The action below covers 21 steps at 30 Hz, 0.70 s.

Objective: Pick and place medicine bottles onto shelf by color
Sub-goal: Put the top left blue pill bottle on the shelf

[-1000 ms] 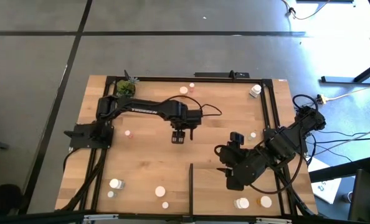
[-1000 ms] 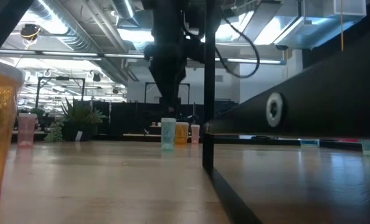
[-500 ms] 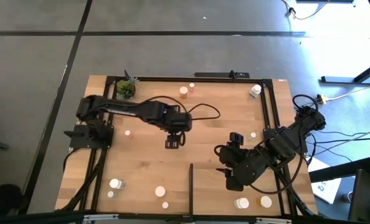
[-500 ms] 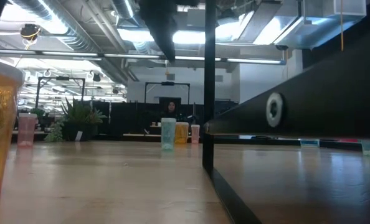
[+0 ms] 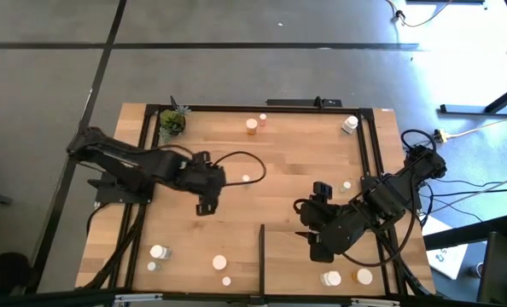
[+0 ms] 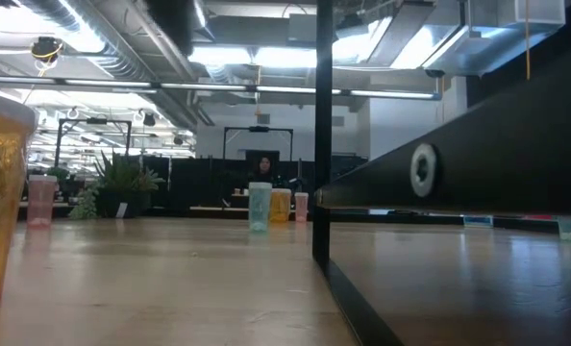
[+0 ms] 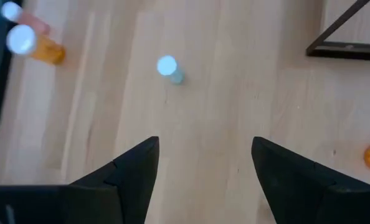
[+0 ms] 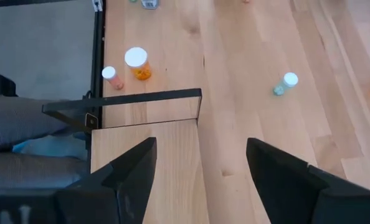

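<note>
The pale greenish bottle (image 5: 246, 179) stands alone mid-frame on the counter (image 5: 296, 162), just right of my left end effector (image 5: 205, 205), wide and empty; a crooked approach could tip it; my right end effector (image 5: 309, 241), also wide, waits over the shelf (image 5: 288, 264) lower right

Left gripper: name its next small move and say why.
Probably swing the left gripper toward the white-capped bottle near the table's front-left edge. The gripper is open and empty above bare wood, and that bottle stands off the shelf.
</note>
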Motion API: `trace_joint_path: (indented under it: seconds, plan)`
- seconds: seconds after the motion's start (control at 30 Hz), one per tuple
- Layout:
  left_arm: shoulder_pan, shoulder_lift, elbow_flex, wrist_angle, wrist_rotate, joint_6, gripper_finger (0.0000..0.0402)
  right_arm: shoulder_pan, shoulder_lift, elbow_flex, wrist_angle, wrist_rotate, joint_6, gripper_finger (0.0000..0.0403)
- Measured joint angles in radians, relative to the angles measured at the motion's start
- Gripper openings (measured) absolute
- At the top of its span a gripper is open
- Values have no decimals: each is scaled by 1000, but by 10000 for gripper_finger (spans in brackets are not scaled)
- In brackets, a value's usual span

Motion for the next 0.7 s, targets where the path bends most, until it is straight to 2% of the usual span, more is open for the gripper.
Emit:
trace_joint_path:
  seconds: [0.37, 0.57, 0.7]
  plan:
    - [-149, -208, -161, 24, -167, -162, 248, 0, 0, 0, 67, 0, -88, 250]
    - [-194, -262, -209, 27, -191, -180, 250, 0, 0, 0, 106, 0, -80, 250]
    - [-210, -276, -232, 29, -192, -181, 250, 0, 0, 0, 139, 1, -17, 250]
